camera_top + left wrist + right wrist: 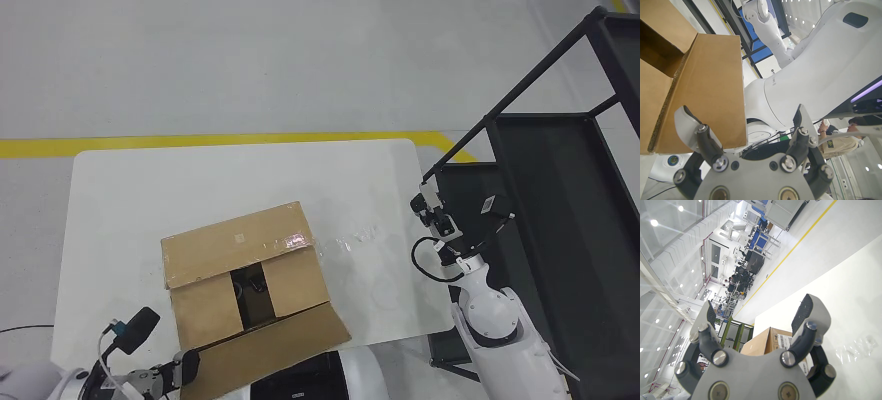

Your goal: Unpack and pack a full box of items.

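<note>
The box (235,250) sits on the white worktop (150,200), left of centre in the top view and turned slightly askew. Its top is partly open: one flap lies flat across the far half, two short flaps fold inward, and the long near flap (275,350) slopes out over the worktop's lower edge. Something dark (255,285) shows in the gap between the flaps; what it is cannot be told.

The left jaws stand wide open in the lower left corner of the top view, just beside that long flap's left end. In the left wrist view the flap (706,85) fills the centre left, and one finger (687,121) overlaps its brown face; whether they touch is unclear.

The right jaws are also spread open and hold nothing, at the worktop's right edge in the top view, well apart from the box. A crumpled piece of clear film (350,240) lies on the worktop between them and the box.
</note>
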